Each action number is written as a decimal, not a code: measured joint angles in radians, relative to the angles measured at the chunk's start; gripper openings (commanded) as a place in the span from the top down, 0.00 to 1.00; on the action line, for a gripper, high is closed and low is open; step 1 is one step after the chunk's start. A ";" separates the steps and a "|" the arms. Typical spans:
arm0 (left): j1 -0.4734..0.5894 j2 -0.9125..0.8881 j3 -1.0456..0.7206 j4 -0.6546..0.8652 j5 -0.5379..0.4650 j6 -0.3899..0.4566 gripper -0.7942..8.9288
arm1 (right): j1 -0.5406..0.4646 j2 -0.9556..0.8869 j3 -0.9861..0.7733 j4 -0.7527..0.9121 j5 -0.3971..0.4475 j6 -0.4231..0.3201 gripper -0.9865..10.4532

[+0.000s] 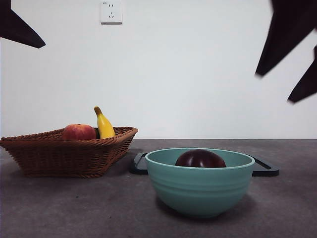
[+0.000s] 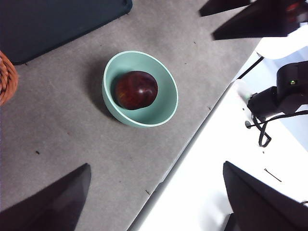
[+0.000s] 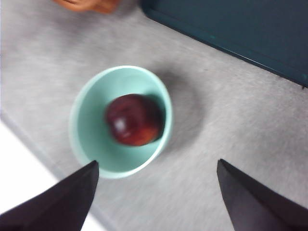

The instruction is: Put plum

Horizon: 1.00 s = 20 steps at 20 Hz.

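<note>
Nearest the front camera stands a teal bowl (image 1: 199, 181) on the grey bench (image 1: 74, 208), at about six o'clock in that view. Inside it lies the plum (image 1: 200, 159), dark maroon and glossy, only its top showing over the rim; from above, in the left wrist view, the plum (image 2: 135, 90) rests on the bowl's floor, toward one side of the bowl (image 2: 166, 103).

Just behind the bowl, a flat dark tray (image 1: 265, 168) lies on the bench, its ends showing to either side of the bowl.

Toward nine o'clock and farther back sits a brown wicker basket (image 1: 69, 153), apart from the bowl. It holds a red-orange apple-like fruit (image 1: 78, 132) and a yellow banana (image 1: 104, 125) that stands up on end beside it.

Both arms hang high above the bench. The left gripper (image 2: 156, 202) has its fingers spread wide and holds nothing. The right gripper (image 3: 156, 197) is to the right of the bowl (image 3: 89, 144) and plum (image 3: 134, 120), its fingers likewise wide apart and empty.

At the far end, a white wall carries a socket (image 1: 111, 12) at twelve o'clock.
</note>
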 measured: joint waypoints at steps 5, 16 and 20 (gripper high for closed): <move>0.000 0.000 0.000 0.000 0.000 0.000 0.47 | 0.081 0.121 -0.034 0.137 0.100 0.048 0.63; 0.000 0.000 0.000 0.002 0.000 0.001 0.47 | 0.190 0.341 -0.034 0.303 0.209 0.065 0.74; 0.000 0.000 0.000 0.002 0.000 0.001 0.47 | 0.205 0.390 -0.034 0.329 0.210 0.069 0.82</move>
